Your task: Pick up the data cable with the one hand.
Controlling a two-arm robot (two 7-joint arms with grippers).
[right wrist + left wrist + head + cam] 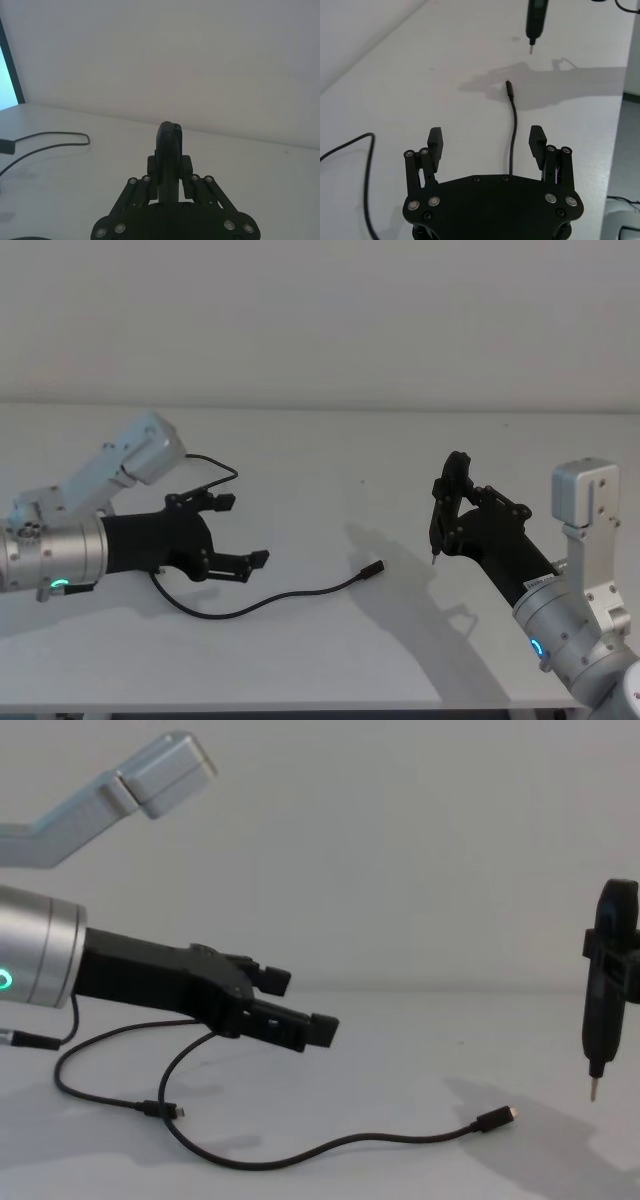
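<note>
The left gripper (242, 531) hovers released, fingers (245, 562) spread, above the cable (290, 595), which lies slack on the table (320, 460), untouched, plug (374, 569) toward the right gripper (452, 528), itself clenched on an upright tool (605, 1000).

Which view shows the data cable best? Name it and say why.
The head view: the data cable curves across the table from under the open left gripper to its plug. The chest view shows the same run side-on, lying flat. The left wrist view catches the plug end, seen between the fingers.
</note>
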